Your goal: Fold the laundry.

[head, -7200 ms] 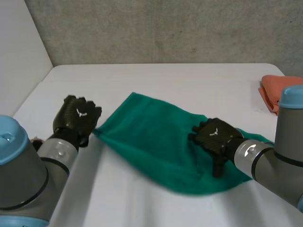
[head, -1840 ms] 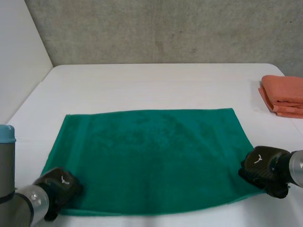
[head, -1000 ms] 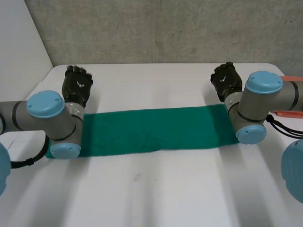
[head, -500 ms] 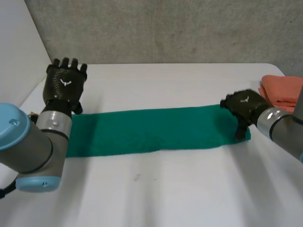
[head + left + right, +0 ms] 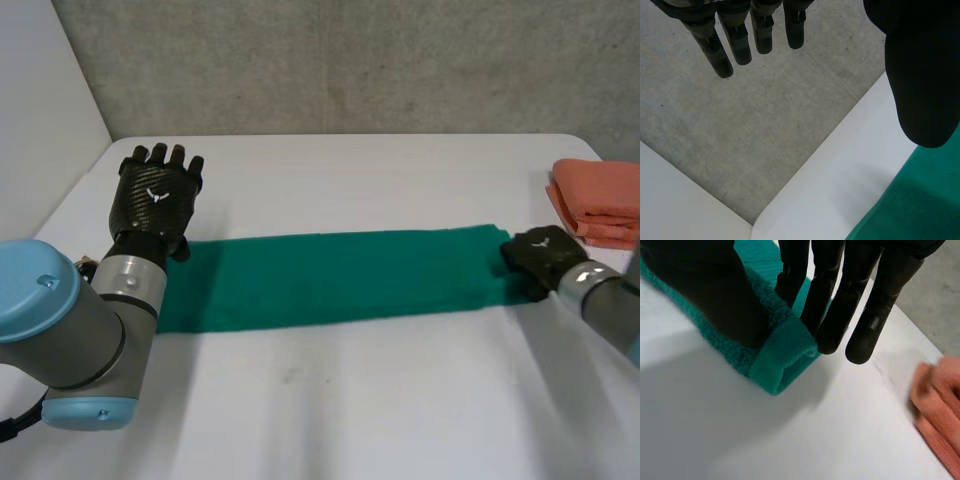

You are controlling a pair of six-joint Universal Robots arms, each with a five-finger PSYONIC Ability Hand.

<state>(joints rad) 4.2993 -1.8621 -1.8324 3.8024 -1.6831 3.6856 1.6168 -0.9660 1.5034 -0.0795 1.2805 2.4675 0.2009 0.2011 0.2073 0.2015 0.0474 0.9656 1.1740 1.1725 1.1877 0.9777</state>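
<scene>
The green towel [image 5: 340, 275] lay on the white table [image 5: 380, 400] as a long narrow band, its length running straight across from one arm to the other. Its right end was pinched between the thumb and straight fingers of the right hand [image 5: 540, 255], near the folded orange cloth [image 5: 600, 200]. The left hand [image 5: 155, 200] hung above the left end, fingers straight, holding nothing. The next fold, I judged, would carry one end along that length toward the other.

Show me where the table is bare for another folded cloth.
Bare table lies between the green towel and the back wall, and along the near edge in front of the towel. Crowded at the right: the right robot hand pinches the towel's end beside the orange cloth.
</scene>
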